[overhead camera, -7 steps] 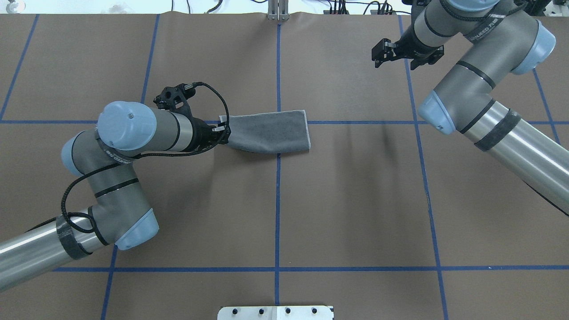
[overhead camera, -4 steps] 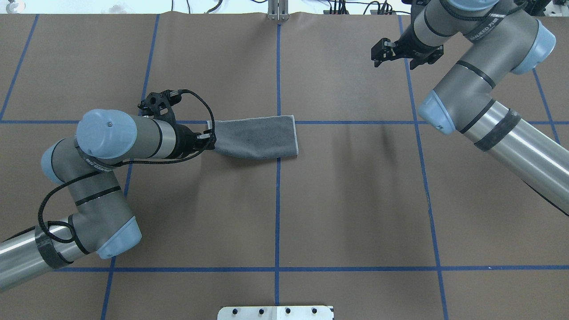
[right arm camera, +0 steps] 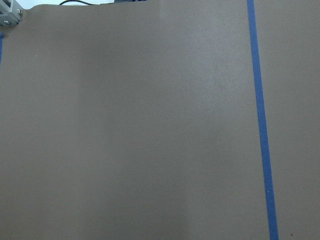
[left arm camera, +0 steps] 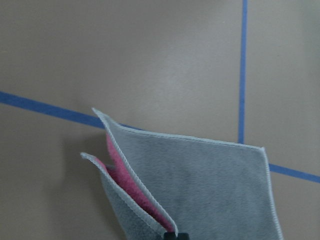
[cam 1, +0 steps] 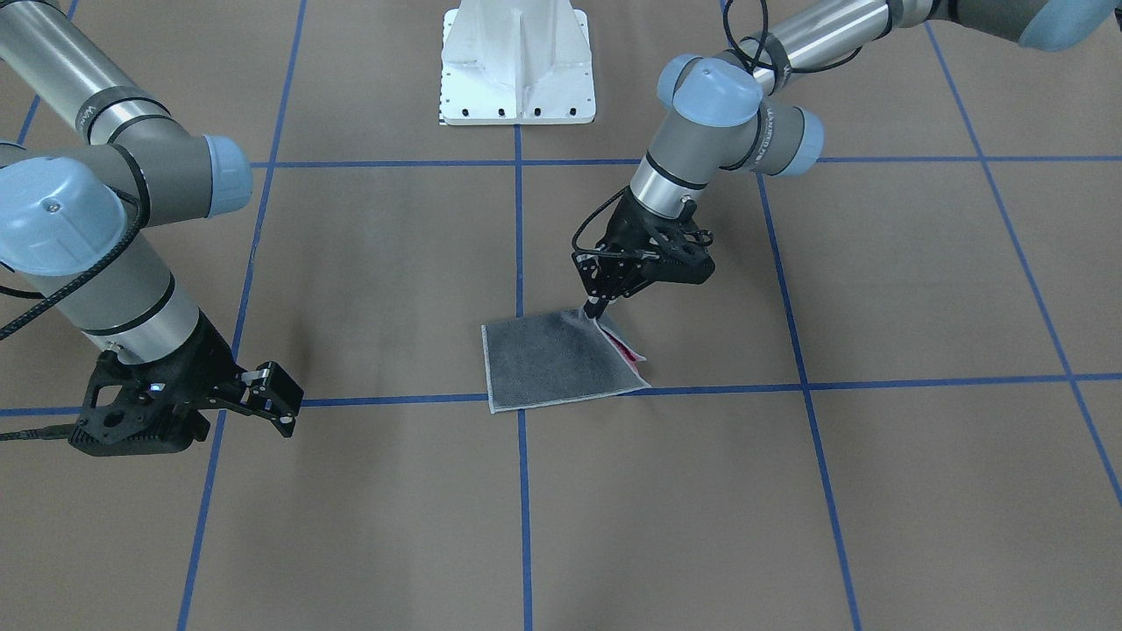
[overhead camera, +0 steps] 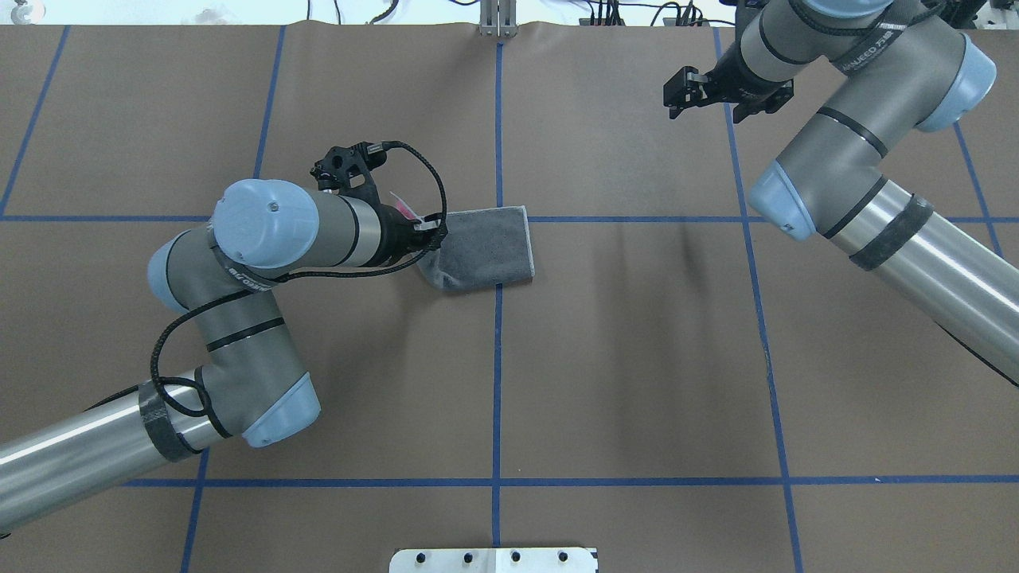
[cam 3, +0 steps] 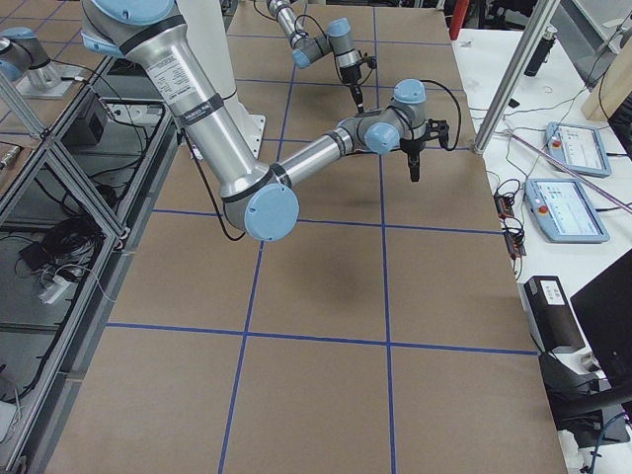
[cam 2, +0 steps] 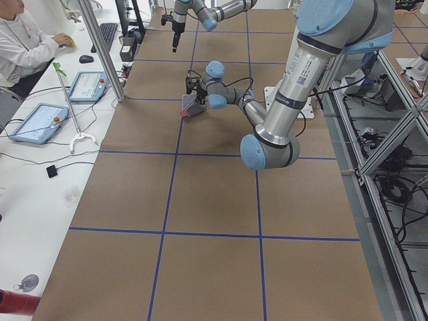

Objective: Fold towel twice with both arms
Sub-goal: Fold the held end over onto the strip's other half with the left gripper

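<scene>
taking the overhead view as the clock, with 12 pointing away from the robot, the towel (overhead camera: 486,251) lies grey face up on the table (overhead camera: 637,358), straddling a crossing of the blue tape lines (overhead camera: 497,358), with most of its cloth toward 8 o'clock of that crossing. the first fold looks done: the left wrist view shows two stitched edges lying one over the other with pink between them. the second fold seems under way. the left gripper (overhead camera: 434,237) has its fingers pressed together on the towel's 9 o'clock end, holding it off the surface while the 3 o'clock end rests flat. what is left, as i judge it, is to carry that end over to the 3 o'clock edge, lay it down square and let go. the right gripper (overhead camera: 675,94) hangs well apart, toward 2 o'clock from the towel, fingers spread and holding nothing. half a second ago the towel lay as a longer strip, with the left gripper further out toward 9 o'clock. since then the left gripper has travelled toward 3 o'clock and the visible cloth has shortened, while the 3 o'clock edge and the right gripper have stayed put.
</scene>
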You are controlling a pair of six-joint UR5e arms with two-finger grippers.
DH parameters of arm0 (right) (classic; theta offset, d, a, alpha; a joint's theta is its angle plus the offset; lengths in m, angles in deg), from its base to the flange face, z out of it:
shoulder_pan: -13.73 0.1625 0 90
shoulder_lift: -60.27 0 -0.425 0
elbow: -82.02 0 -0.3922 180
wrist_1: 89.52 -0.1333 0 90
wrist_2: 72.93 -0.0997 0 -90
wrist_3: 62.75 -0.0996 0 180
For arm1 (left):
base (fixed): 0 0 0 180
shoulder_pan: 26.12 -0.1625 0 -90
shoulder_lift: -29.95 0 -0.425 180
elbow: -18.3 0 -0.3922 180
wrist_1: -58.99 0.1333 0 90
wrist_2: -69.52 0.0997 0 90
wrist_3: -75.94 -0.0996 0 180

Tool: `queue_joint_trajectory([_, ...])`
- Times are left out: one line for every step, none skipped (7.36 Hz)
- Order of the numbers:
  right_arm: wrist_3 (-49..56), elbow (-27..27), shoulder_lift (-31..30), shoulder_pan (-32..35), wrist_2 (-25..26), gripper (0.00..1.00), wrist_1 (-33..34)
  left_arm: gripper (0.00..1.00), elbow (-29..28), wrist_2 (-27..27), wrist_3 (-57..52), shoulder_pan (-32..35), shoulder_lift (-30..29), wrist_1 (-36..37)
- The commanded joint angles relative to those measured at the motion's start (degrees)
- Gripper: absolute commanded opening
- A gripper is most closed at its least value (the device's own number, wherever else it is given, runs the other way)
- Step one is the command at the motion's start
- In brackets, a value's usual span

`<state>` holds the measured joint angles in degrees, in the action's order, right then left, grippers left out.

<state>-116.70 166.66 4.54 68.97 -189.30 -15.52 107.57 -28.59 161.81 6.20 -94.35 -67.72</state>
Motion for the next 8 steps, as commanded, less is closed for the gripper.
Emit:
queue_joint_trajectory([0.0, 0.0, -0.1, 0.0, 0.0, 0.99, 0.0, 0.00, -5.2, 3.3, 0.0, -2.1, -6.3, 0.1])
queue_joint_trajectory([-0.1, 0.0, -0.1, 0.0, 0.0, 0.99, 0.1, 0.00, -7.8, 4.2, 0.0, -3.0, -8.8, 0.1])
queue_joint_trajectory([0.0, 0.0, -0.2, 0.1, 0.0, 0.99, 0.1, 0.00, -10.1, 5.4, 0.0, -3.9, -11.1, 0.1])
queue_joint_trajectory([0.0, -0.1, -0.3, 0.2, 0.0, 0.99, 0.1, 0.00, -11.6, 5.9, 0.0, -4.6, -12.6, 0.1])
queue_joint_trajectory([0.0, 0.0, -0.3, 0.2, 0.0, 0.99, 0.1, 0.00, -12.2, 5.9, 0.0, -4.7, -13.4, 0.1])
queue_joint_trajectory([0.0, -0.1, -0.3, 0.2, 0.0, 0.99, 0.1, 0.00, -12.6, 5.9, -0.1, -4.8, -13.5, 0.1])
queue_joint_trajectory([0.0, -0.1, -0.3, 0.2, 0.0, 0.99, 0.1, 0.01, -13.4, 5.9, -0.4, -4.8, -13.5, 0.1])
queue_joint_trajectory([0.0, 0.0, -0.3, 0.2, 0.1, 0.99, 0.1, 0.45, -13.5, 5.9, -0.4, -4.8, -13.5, 0.1])
